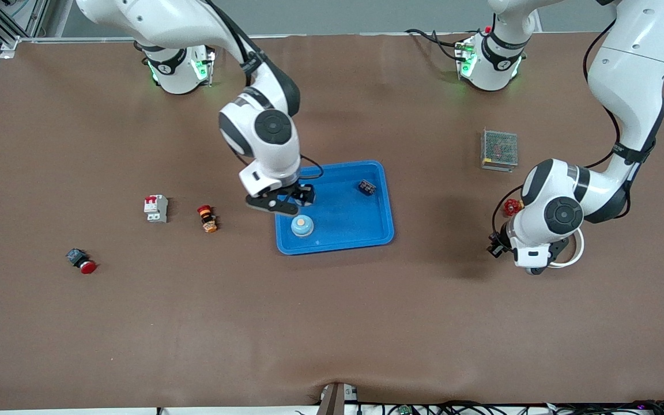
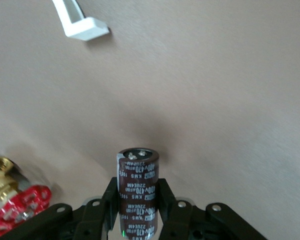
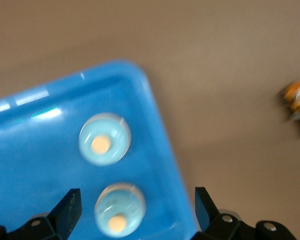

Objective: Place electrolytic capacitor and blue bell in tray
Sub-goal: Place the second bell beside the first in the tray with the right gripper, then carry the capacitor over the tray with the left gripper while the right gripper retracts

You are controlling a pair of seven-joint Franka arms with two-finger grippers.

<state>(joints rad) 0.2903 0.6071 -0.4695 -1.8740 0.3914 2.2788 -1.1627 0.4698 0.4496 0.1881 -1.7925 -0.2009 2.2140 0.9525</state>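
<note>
Your left pincer (image 2: 136,212) is clamped on the dark electrolytic capacitor (image 2: 136,190), above the surface (image 1: 332,323) toward the left arm's end. The blue bell (image 1: 302,225) sits in the blue tray (image 1: 366,230), by the tray's edge nearest the front camera. Your right pincer (image 1: 293,199) is open and moving, well above the tray.

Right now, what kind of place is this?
Probably a robot lab: two robot arms work at a brown table holding electrical parts like a circuit breaker, with a blue tray and cables along the edge.
</note>
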